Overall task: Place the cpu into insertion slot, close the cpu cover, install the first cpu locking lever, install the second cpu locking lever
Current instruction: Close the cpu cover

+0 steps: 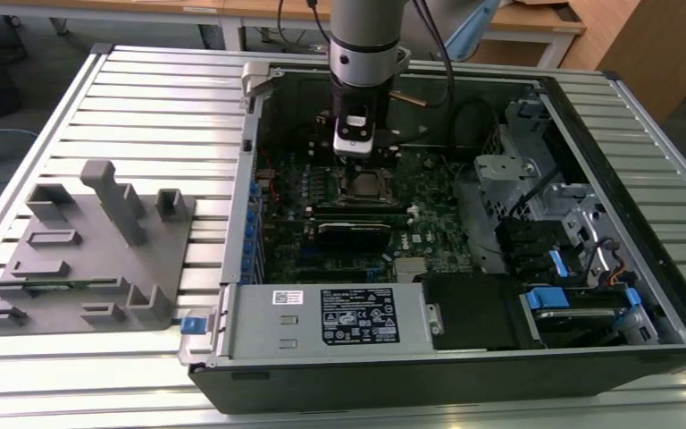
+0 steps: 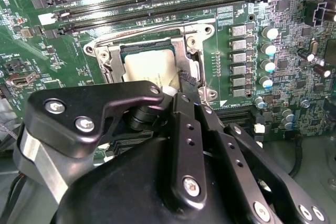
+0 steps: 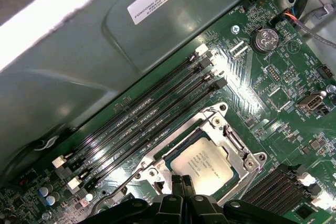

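The cpu lies flat in the insertion slot, its pale silver top facing up; it also shows in the second wrist view as cpu. The cpu cover, a thin metal frame, lies down around the chip. A silver locking lever runs along the socket's side nearest the long memory slots. My gripper is shut, its two black fingertips pressed together at the socket's edge beside the chip, with nothing visible between them. In the exterior view my gripper hangs straight down just behind the socket.
Long black memory slots run beside the socket. The open computer case walls in the board, with a labelled power supply at the front and a black card near the socket. A grey fixture stands on the exterior view's left.
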Motion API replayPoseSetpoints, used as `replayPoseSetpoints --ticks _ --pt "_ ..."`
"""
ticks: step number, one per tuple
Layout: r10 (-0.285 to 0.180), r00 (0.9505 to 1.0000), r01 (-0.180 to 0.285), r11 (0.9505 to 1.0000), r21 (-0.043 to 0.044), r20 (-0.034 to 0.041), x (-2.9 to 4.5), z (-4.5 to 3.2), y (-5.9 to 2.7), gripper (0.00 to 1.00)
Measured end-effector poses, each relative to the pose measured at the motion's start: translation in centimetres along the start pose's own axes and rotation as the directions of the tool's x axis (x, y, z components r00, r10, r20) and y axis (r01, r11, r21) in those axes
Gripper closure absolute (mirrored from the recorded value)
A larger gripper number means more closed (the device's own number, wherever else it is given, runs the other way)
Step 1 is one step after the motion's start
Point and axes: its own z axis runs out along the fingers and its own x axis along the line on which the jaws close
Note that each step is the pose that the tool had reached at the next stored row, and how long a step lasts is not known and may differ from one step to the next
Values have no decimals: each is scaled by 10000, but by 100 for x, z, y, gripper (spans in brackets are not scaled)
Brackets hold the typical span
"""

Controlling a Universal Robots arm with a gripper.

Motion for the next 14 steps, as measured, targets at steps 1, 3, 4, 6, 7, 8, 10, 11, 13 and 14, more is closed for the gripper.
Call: replayPoseSetpoints --ticks 1,3,4,6,7,8,10,11,13,14 --pt "0 10000 0 10000 0 0 0 0 0 90" --pt "-6 10000 6 10000 0 0 0 0 0 90" --pt "-19 10000 19 10000 0 0 0 0 0 90" --pt "-71 10000 71 10000 -2 -2 0 0 0 90" --pt "-103 9999 103 9999 -3 -3 0 0 0 90" --pt "-126 9999 126 9999 -5 -3 0 0 0 90" --pt "-132 9999 132 9999 -5 -4 0 0 0 90" --pt "-132 9999 132 9999 -5 -4 0 0 0 90" --pt "-134 9999 134 9999 -5 -3 0 0 0 90" --pt "-134 9999 134 9999 -5 -4 0 0 0 90"
